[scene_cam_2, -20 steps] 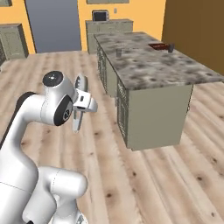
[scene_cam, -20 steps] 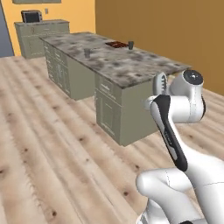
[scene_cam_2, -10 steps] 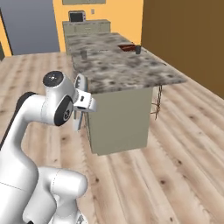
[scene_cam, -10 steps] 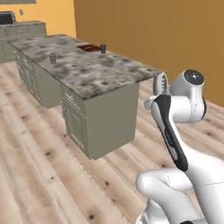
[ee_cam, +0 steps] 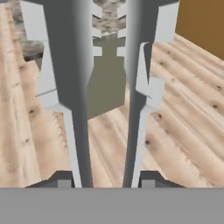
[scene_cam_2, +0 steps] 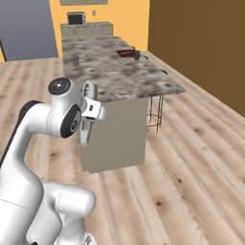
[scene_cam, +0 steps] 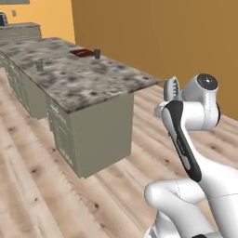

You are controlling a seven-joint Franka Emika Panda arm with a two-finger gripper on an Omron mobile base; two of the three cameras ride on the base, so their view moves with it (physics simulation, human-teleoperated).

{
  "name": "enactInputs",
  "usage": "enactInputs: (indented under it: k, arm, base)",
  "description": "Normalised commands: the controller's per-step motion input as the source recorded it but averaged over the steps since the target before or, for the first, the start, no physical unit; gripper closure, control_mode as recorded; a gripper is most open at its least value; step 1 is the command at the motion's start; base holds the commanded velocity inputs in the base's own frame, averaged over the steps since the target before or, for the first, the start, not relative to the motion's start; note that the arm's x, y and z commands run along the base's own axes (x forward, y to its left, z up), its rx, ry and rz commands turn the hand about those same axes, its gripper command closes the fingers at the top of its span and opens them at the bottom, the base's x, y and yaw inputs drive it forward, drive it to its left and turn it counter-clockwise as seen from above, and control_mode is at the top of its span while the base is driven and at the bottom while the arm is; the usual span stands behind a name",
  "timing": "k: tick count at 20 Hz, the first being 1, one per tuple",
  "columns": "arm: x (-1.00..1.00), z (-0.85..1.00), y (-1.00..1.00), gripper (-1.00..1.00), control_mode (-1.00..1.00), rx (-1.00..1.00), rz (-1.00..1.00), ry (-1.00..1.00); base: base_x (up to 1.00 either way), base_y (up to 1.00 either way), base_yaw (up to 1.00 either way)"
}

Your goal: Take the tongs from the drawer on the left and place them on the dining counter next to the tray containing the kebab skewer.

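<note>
My gripper (ee_cam: 105,179) is shut on the tongs (ee_cam: 74,83), whose two pale grey arms run up the hand view to scalloped tips. The tongs (scene_cam: 172,88) stand up beside the folded arm, and in the right base view the tongs (scene_cam_2: 86,115) hang by the gripper (scene_cam_2: 94,113), short of the island's near end. The dining counter (scene_cam: 88,81) (scene_cam_2: 119,76) stretches away. Near its far end lies the dark reddish tray (scene_cam: 82,52) (scene_cam_2: 125,52). The kebab skewer is too small to make out. Which front on the island's side is the drawer, I cannot tell.
A dark cup (scene_cam: 97,54) (scene_cam_2: 137,56) stands just beside the tray, and a glass (scene_cam: 39,66) (scene_cam_2: 75,60) sits on the island's other side. A stool's metal legs (scene_cam_2: 155,112) show under the right overhang. Wood floor surrounds the island's near end; a brown wall runs on the right.
The base has driven on, so the whole scene shifted: the island's near end is now closer and its right side shows. The arm keeps its folded pose with the tongs.
</note>
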Motion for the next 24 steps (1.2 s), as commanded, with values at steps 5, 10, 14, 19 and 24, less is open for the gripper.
enactInputs:
  k: [5, 10, 14, 19, 24]
  arm:
    - [0.00, 0.00, 0.00, 1.00, 1.00, 0.00, 0.00, 0.00]
    - [0.00, 0.00, 0.00, 1.00, 1.00, 0.00, 0.00, 0.00]
    - [0.00, 0.00, 0.00, 1.00, 1.00, 0.00, 0.00, 0.00]
    - [0.00, 0.00, 0.00, 1.00, 1.00, 0.00, 0.00, 0.00]
    - [0.00, 0.00, 0.00, 1.00, 1.00, 0.00, 0.00, 0.00]
  base:
    - [0.14, -0.78, 0.00]
    - [0.22, -0.74, 0.00]
    - [0.37, -0.70, 0.00]
    - [0.47, -0.68, 0.00]
    - [0.44, -0.70, 0.00]
